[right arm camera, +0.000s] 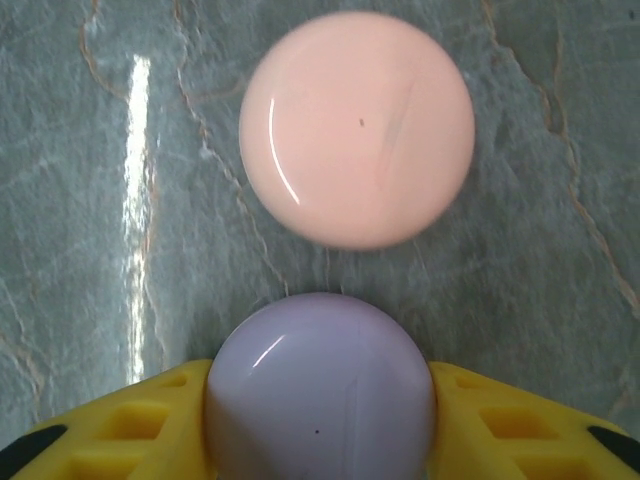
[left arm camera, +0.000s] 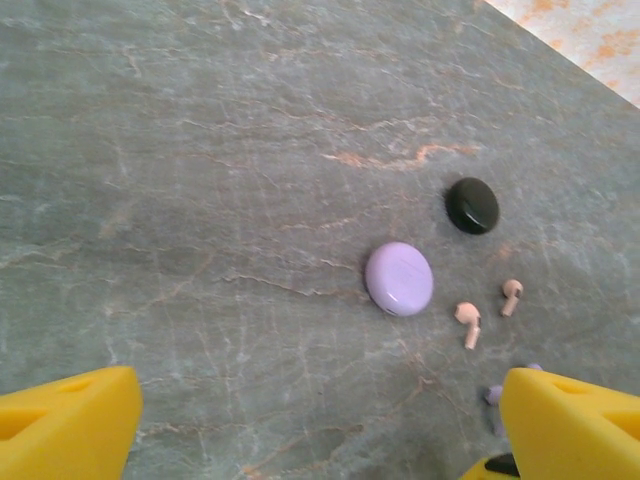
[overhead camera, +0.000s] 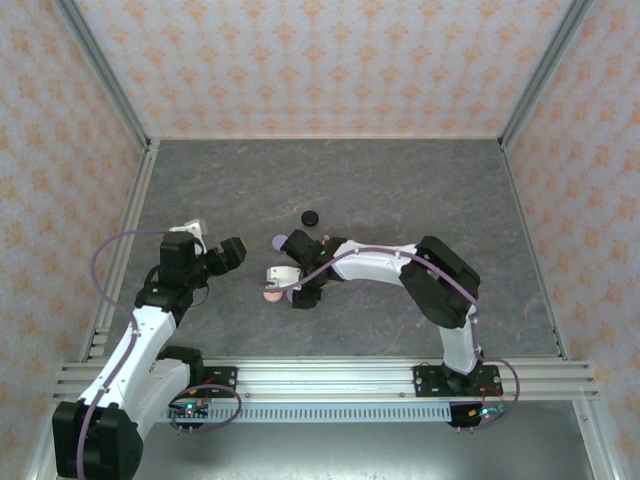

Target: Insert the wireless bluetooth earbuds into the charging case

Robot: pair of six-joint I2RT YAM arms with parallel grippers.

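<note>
Our right gripper point(right arm camera: 320, 420) pinches a round purple case point(right arm camera: 320, 365) from both sides, and a round pink case point(right arm camera: 357, 130) lies just past it. Our left gripper point(left arm camera: 320, 425) is spread wide. Two pink earbuds point(left arm camera: 467, 314) lie near the middle of the table point(left arm camera: 180, 180), between a second purple case point(left arm camera: 399, 279) and the table's right edge.

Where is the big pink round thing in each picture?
Top view: the pink disc lies on the grey table, left of centre, towards the near edge.
Right wrist view: upper middle, just beyond the purple disc between the jaws.
Left wrist view: this camera looks at another patch, with a black disc and a second purple disc.
Shared landmark: the grey marbled table.
</note>
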